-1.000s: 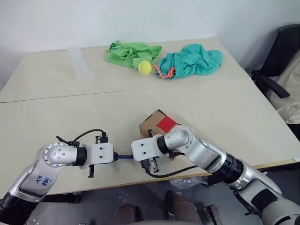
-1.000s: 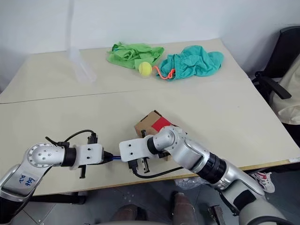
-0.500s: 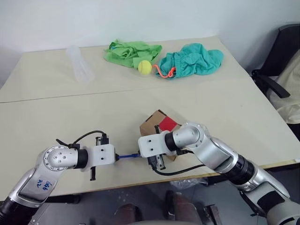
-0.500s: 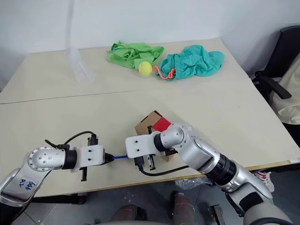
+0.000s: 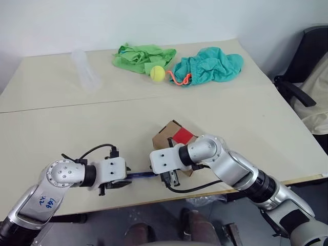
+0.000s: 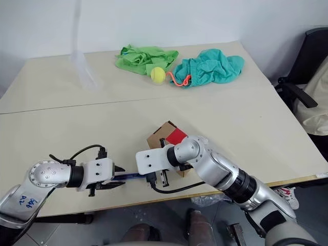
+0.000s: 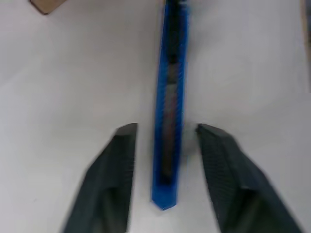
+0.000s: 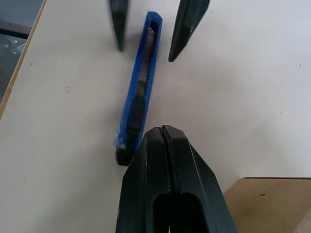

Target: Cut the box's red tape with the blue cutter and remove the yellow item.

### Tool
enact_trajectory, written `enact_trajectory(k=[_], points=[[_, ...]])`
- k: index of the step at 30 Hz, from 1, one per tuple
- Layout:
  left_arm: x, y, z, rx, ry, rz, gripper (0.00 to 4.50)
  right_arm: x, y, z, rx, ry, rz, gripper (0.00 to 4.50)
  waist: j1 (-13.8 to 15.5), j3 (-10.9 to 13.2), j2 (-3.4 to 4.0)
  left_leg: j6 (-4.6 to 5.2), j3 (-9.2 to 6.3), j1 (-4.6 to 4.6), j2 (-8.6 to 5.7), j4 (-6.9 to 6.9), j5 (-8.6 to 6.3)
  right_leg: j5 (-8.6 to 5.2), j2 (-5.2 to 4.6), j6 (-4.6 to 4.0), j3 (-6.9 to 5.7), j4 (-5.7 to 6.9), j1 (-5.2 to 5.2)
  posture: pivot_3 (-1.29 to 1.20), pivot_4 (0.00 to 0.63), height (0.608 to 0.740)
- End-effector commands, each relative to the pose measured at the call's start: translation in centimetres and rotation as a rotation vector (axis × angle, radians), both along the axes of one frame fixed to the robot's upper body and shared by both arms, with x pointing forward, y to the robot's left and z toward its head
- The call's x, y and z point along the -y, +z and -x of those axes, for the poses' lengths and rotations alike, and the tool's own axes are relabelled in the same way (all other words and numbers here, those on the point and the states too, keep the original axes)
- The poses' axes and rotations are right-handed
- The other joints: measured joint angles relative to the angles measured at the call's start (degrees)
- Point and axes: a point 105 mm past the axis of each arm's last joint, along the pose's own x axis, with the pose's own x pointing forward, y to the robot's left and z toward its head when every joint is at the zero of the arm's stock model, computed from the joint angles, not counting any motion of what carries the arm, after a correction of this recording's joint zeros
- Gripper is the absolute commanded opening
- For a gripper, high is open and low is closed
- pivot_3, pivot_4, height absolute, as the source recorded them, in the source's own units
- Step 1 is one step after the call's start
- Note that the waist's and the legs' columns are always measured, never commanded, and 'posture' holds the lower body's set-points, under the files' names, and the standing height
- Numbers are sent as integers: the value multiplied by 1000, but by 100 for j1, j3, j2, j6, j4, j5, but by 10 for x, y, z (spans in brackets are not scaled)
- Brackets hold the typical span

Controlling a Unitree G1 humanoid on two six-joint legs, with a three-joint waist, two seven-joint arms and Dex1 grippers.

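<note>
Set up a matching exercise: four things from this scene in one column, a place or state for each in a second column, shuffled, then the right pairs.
Things:
1. blue cutter
2. left pincer
3. right pincer
4. tennis ball

Places or states:
A. fingers pressed together, nothing between them
B. lying flat on the table, between two spread black fingers
C. at the far side of the table, between the green cloth and the teal cloth
D. fingers apart, one on each side of the cutter, not gripping it

Pairs: 1-B, 2-D, 3-A, 4-C
</note>
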Motion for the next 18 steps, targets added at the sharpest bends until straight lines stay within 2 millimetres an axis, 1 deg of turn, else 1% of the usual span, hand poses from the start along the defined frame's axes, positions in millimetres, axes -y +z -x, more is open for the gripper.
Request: enact_trajectory(k=[1, 4, 5, 8, 12, 15, 18], points=[[8, -25, 25, -158, -36, -3, 3528, 1, 8, -1, 10, 1, -21, 0, 0, 0, 0, 1, 1, 0, 0, 0, -1, 0, 0, 0, 0, 0, 0, 0, 150, 740], [7, -27, 24, -155, -17, -4, 4376, 3, 8, -1, 11, 5, -14, 0, 2, 0, 0, 2, 2, 0, 0, -2, -3, 0, 1, 0, -1, -1, 0, 0, 150, 740], [6, -26, 22, -149, -7, -2, 4464, 4, 7, -1, 11, 6, -7, 0, 3, 0, 0, 3, 2, 0, 0, -2, -4, 0, 1, 0, -1, -2, 0, 0, 150, 740], [4, -21, 11, -115, 28, 22, 4464, 7, 4, -1, 11, 10, 7, 0, 15, 0, 0, 6, 2, 0, -3, -3, -6, 0, 3, 0, -2, -2, 0, 0, 150, 740], [-3, -20, 3, -116, 70, 38, 4464, 7, 3, 1, 7, 13, 7, 0, 29, 0, 0, 12, 3, 0, -9, 2, -8, 0, 2, 0, -3, -3, 2, 0, 150, 740], [-13, -24, -9, -92, 94, 10, 4464, 7, 3, 3, 2, 10, 3, 0, 48, 0, 0, 13, 2, 1, -9, 3, -9, 0, 0, 0, -5, -4, 4, 0, 150, 740], [-16, -27, -10, -99, 84, -10, 4464, 9, 3, 4, 2, 5, 4, 0, 80, 0, 0, 11, 4, 2, -7, 5, -8, 0, -4, 0, -7, -4, 5, 0, 150, 740]])
